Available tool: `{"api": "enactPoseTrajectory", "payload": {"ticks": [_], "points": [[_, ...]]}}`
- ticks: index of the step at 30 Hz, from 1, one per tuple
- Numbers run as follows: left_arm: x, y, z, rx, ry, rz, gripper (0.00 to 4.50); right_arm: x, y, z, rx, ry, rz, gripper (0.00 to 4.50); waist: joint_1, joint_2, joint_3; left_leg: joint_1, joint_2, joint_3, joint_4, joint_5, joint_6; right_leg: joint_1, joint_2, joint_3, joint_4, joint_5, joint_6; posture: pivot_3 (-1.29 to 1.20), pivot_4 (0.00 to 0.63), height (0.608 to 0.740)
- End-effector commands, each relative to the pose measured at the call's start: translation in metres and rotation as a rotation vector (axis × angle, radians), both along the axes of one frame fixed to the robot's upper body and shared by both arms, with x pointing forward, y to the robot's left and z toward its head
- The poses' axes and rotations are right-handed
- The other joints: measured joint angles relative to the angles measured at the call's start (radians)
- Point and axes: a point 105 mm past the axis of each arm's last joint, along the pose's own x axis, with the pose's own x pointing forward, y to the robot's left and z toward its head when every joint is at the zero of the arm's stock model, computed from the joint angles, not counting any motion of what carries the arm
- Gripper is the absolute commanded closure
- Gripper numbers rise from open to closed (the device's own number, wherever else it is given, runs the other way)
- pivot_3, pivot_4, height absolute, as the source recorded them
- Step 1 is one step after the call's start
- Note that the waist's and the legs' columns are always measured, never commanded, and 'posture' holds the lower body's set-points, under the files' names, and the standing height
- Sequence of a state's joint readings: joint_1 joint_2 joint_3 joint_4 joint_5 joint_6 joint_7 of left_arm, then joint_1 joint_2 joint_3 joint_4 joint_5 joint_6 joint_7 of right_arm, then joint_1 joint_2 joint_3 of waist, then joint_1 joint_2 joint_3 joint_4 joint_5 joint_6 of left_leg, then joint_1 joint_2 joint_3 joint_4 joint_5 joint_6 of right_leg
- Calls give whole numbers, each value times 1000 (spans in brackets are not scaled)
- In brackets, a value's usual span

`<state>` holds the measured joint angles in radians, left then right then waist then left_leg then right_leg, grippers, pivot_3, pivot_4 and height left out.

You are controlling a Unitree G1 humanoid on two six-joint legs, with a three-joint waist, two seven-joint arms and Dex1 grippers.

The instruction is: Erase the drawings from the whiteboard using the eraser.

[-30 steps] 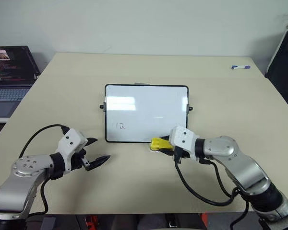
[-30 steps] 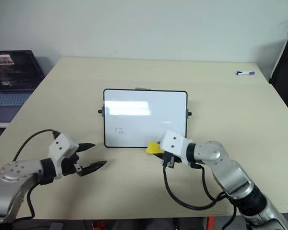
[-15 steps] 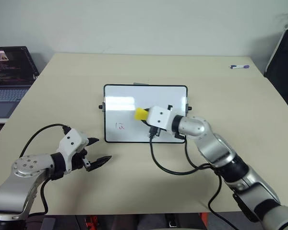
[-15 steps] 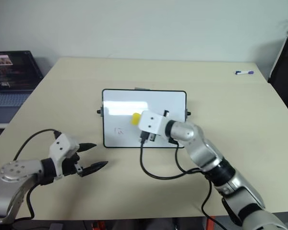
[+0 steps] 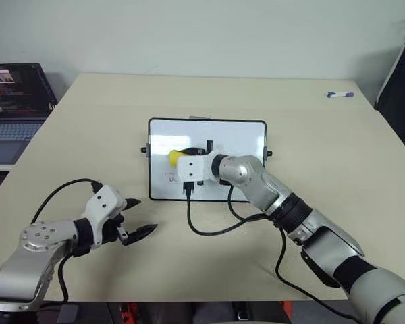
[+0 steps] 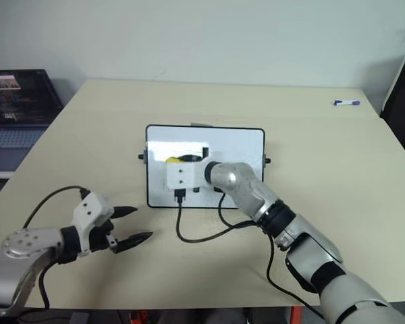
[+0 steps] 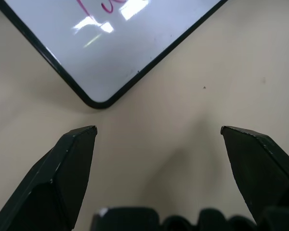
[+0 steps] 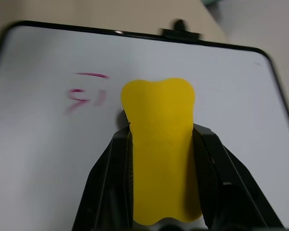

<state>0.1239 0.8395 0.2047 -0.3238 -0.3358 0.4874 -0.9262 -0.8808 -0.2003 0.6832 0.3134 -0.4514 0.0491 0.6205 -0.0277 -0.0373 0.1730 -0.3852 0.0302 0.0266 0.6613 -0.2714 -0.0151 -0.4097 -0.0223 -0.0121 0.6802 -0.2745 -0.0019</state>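
1. While you are carrying the eraser [image 8: 159,144] over the whiteboard [image 5: 243,138], you are keeping the pink drawings [image 8: 86,94] just beside its leading edge, so the wipe itself looks not yet begun; the scribbles read as intact in the right wrist view.
2. You are working toward the near left part of the board, where the marks [image 5: 171,178] are sitting close to the frame. Judging from this, you are going to want to lower the sponge flat onto the glossy surface before sweeping, rather than dragging an edge.
3. You are likely needing firm, even pressure and short overlapping strokes across the scribbles. The board is lying loose on the table [image 5: 337,162], so pressing too hard sideways could slide it.
4. You are holding the right gripper [image 8: 159,130] clamped on the eraser, its two black fingers [image 8: 111,168] pinching the yellow block at both sides, with the block's front end sticking out past them.
5. You are keeping the left gripper [image 7: 159,130] hovering over bare table just off the board's near left corner [image 7: 98,101], its jaws standing wide apart, gripping and touching nothing. It could steady the frame if the board starts shifting.
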Motion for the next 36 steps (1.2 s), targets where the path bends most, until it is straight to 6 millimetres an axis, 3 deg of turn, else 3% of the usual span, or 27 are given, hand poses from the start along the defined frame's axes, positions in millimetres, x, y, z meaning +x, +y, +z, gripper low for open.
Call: {"api": "enactPoseTrajectory", "payload": {"ticks": [1,5,8,12,17,19,22,24,28,32,36], "points": [[2,1,10,12,-47,-8,0,-9,-6,-11,-86,-2,51,3213,0,0,0,0,0,0,0,0,0,0,0,0,0,0,0,0,150,740],[4,2,11,9,-49,-8,0,12,4,22,28,-163,-31,3214,-2,0,0,2,1,0,0,0,0,1,0,0,1,0,0,0,150,740],[5,1,12,14,-50,-12,0,13,21,33,71,-205,-22,3214,-4,0,0,3,1,0,0,1,0,1,1,0,2,1,-2,0,150,740],[5,-1,14,16,-52,-16,0,4,31,13,-7,-159,37,3214,-4,0,0,2,1,1,0,0,0,1,1,0,1,1,-2,0,150,740],[5,-1,15,19,-55,-14,0,-18,19,-29,-199,-26,137,3214,0,0,0,0,1,0,0,0,-1,-1,0,0,-1,1,-2,0,150,740],[4,0,15,21,-55,-12,0,-14,19,-24,-179,-54,117,3214,0,0,0,0,0,0,0,0,-1,0,0,0,0,1,-2,0,150,740],[4,-1,15,22,-55,-12,0,9,23,10,-47,-169,11,3215,-2,0,0,3,1,0,1,0,0,1,0,0,1,1,-2,0,150,740],[5,-1,15,22,-56,-13,0,16,23,20,-19,-206,-16,3215,-2,1,0,3,1,0,1,2,0,1,0,0,2,1,-3,0,150,740],[5,-2,16,22,-58,-14,0,12,18,2,-87,-166,14,3216,0,0,0,3,1,0,0,2,-1,2,0,-1,1,2,-4,0,150,740],[6,-3,16,20,-58,-14,0,-12,13,-30,-231,-76,134,3216,0,-1,0,3,1,0,-1,2,-1,2,0,0,0,2,-3,0,150,740],[6,-3,17,19,-59,-14,0,-2,18,-13,-140,-138,69,3216,-2,0,0,3,1,0,-1,2,-1,2,0,-1,0,1,-3,0,150,740]]}}
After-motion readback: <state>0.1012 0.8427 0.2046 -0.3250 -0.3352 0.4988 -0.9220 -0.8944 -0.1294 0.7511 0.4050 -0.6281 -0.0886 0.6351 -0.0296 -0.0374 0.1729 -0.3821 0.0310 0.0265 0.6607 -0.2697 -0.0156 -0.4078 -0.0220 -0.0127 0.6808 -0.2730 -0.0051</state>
